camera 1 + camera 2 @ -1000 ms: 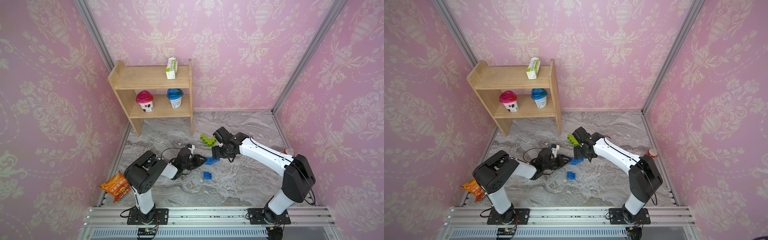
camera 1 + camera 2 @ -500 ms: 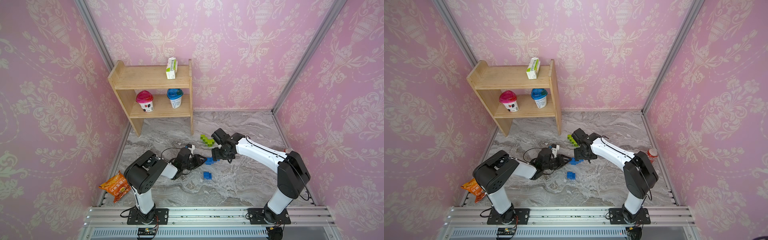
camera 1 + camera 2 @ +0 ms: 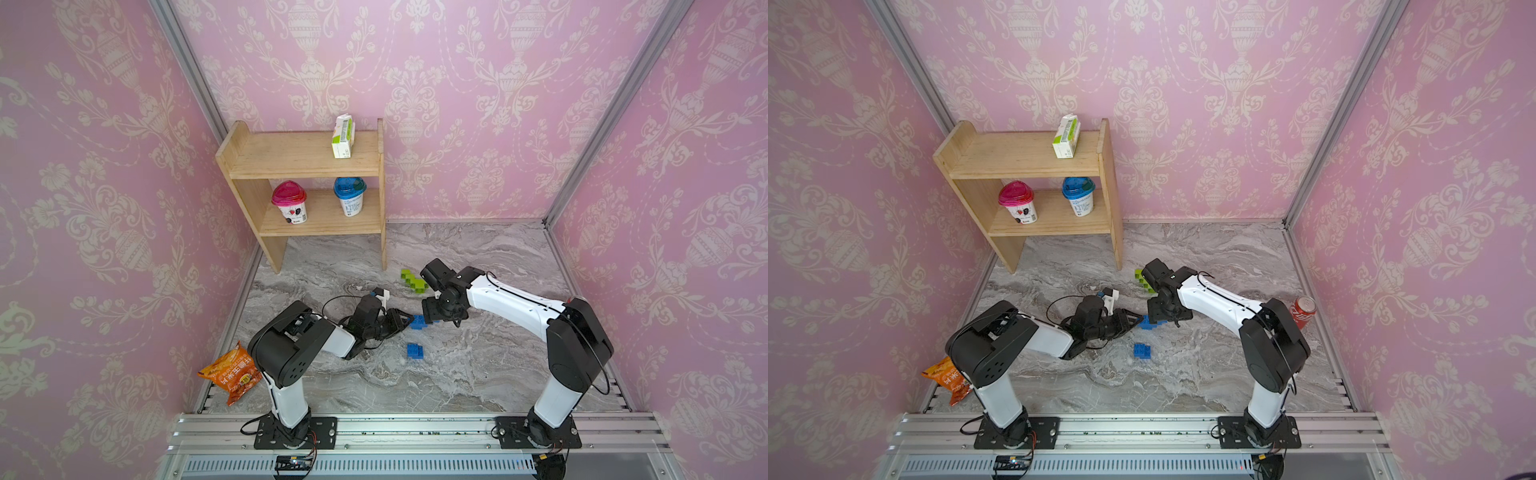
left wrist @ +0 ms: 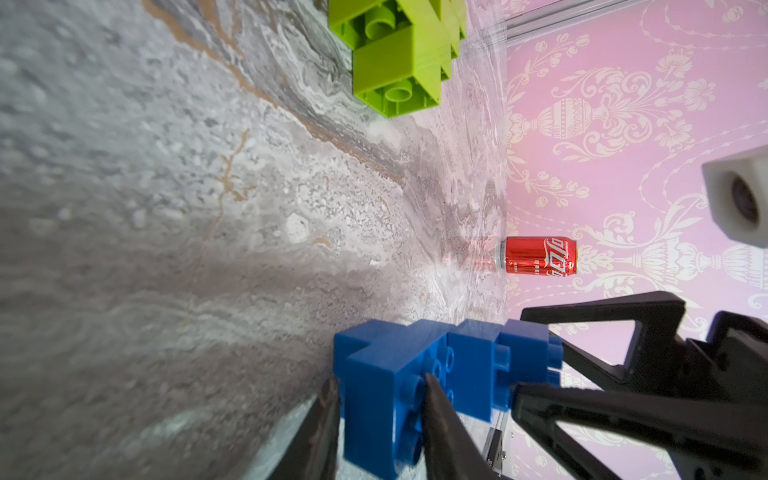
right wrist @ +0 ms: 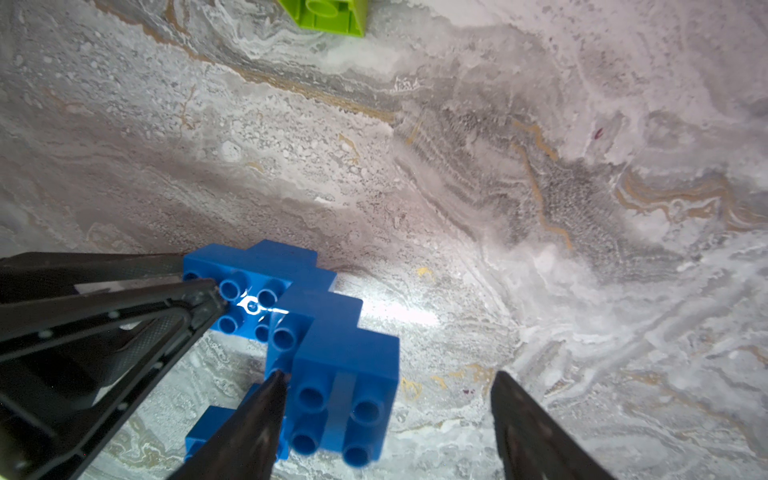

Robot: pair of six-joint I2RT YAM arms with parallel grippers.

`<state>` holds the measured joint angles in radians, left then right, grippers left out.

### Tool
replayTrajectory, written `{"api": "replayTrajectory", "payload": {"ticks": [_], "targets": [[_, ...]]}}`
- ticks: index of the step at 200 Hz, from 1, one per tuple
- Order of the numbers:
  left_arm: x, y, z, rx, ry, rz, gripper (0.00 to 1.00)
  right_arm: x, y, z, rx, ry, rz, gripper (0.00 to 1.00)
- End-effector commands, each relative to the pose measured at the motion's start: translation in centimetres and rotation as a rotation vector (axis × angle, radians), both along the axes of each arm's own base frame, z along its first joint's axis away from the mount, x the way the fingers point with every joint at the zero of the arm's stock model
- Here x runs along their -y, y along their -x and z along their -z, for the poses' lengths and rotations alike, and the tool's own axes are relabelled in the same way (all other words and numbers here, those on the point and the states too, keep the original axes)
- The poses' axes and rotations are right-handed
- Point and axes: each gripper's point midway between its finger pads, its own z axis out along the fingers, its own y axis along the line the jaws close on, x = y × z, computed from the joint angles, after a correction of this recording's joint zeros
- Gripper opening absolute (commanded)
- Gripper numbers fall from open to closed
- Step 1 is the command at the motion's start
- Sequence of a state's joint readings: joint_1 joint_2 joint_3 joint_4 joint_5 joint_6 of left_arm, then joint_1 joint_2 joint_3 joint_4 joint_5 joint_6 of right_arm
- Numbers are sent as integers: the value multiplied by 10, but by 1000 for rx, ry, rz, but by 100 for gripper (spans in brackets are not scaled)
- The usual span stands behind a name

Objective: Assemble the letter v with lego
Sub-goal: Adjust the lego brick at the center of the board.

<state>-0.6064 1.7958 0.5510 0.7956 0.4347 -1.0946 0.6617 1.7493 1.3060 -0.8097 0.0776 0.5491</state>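
**Item 1.** Blue stepped run of studded plastic lego bricks [image 3: 419, 322], down at the grey marble-patterned tabletop [image 3: 478, 374], mid-table between the two arms.
- Left gripper [image 4: 379, 380]: clenched on one end brick of the blue run, with a finger on either side.
- Right gripper [image 5: 388, 374]: jaws spread wide astride the opposite end brick. One finger touches its side and the other stands clear.

**Item 2.** Lime-green stepped run of lego bricks [image 3: 411, 280], on the tabletop beyond the blue run, near the foot of the shelf and apart from both grippers.

**Item 3.** Loose blue lego pair [image 3: 414, 350], on the tabletop nearer the front rail, untouched.

**Sundries.**
- Red soda can [image 3: 1303, 311], upright by the right wall.
- Two-tier wooden shelf [image 3: 307, 162] at the back left, holding a pink-lidded cup [image 3: 289, 203], a blue-lidded cup [image 3: 350, 195] and a white-and-green carton [image 3: 343, 137].
- Orange snack bag [image 3: 230, 376], at the front left corner.
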Motion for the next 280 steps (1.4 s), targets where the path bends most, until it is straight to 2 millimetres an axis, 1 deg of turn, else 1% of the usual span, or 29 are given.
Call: {"api": "replayTrajectory", "payload": {"ticks": [1, 16, 35, 49, 56, 58, 61, 77, 116, 144, 182, 211, 229, 272, 280], "targets": [[-5, 6, 20, -54, -39, -18, 34, 1, -5, -26, 68, -34, -1, 80], [-5, 6, 20, -55, -37, -18, 34, -3, -5, -33, 75, -114, 8, 79], [-5, 6, 20, -54, -36, -18, 34, -9, -4, -33, 47, -241, 34, 78], [-4, 6, 20, -54, -35, -17, 34, -10, -4, -26, 15, -305, 54, 77], [-4, 6, 20, -54, -34, -17, 34, -11, -7, -27, 14, -330, 58, 76], [-5, 6, 20, -54, -34, -18, 34, -8, -2, -18, -12, -331, 83, 76], [-4, 6, 21, -55, -35, -17, 34, -6, 0, -15, -24, -339, 94, 76], [-5, 6, 21, -55, -32, -19, 34, -6, 0, -8, -48, -385, 119, 76], [-5, 6, 22, -56, -30, -23, 35, -21, 1, 3, -100, -485, 111, 77], [-6, 7, 23, -60, -31, -24, 35, -24, 3, 14, -129, -505, 122, 78], [-5, 6, 21, -57, -27, -26, 35, -26, 1, 25, -147, -525, 138, 72], [-5, 5, 20, -57, -24, -28, 36, -27, 1, 28, -152, -539, 147, 67], [-4, 6, 19, -57, -23, -25, 36, -27, 0, 31, -152, -544, 154, 66], [-4, 6, 16, -53, -18, -24, 42, -27, -2, 33, -142, -551, 159, 63], [-4, 6, 15, -51, -18, -24, 42, -27, -3, 33, -138, -551, 160, 61]]}}
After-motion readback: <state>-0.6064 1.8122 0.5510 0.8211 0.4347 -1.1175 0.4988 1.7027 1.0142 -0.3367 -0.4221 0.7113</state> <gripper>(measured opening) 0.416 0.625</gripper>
